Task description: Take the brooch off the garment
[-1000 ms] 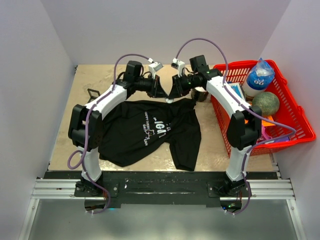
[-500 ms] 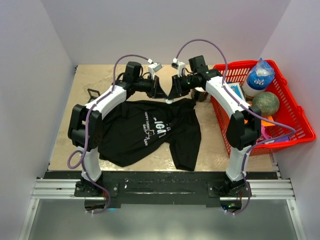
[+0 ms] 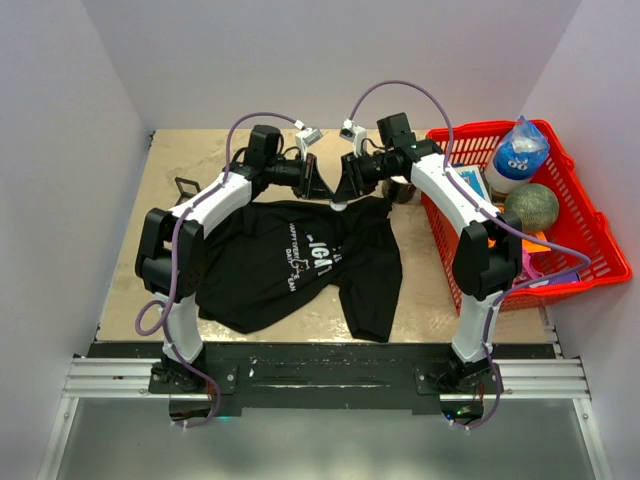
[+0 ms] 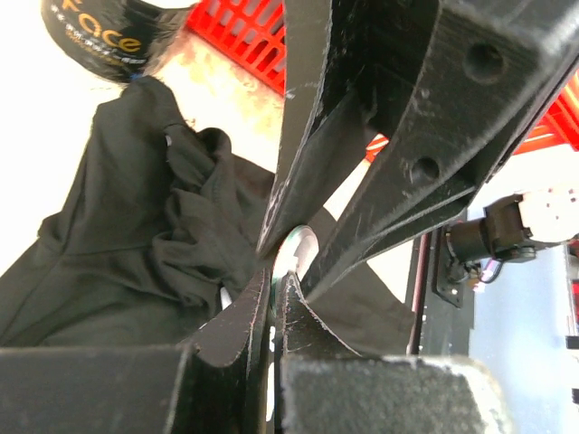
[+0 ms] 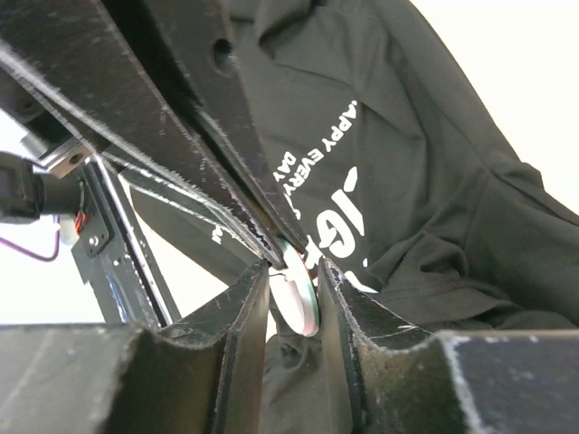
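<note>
The soft, creased black garment (image 3: pixel 300 265) is lying flat. Above its 12 o'clock collar the left gripper (image 4: pixel 274 285) is pinching shut on the brooch (image 5: pixel 298 294), a small glossy pale disc. The right gripper (image 5: pixel 294 273) is straddling it with jaws slightly parted, its grip impossible to tell. Extraction seems done, with the brooch already clear of the cloth.

A red basket (image 3: pixel 596 222) on the table (image 3: pixel 190 150) holds a blue-labelled bottle (image 3: pixel 517 158) and a green ball (image 3: pixel 531 206).
</note>
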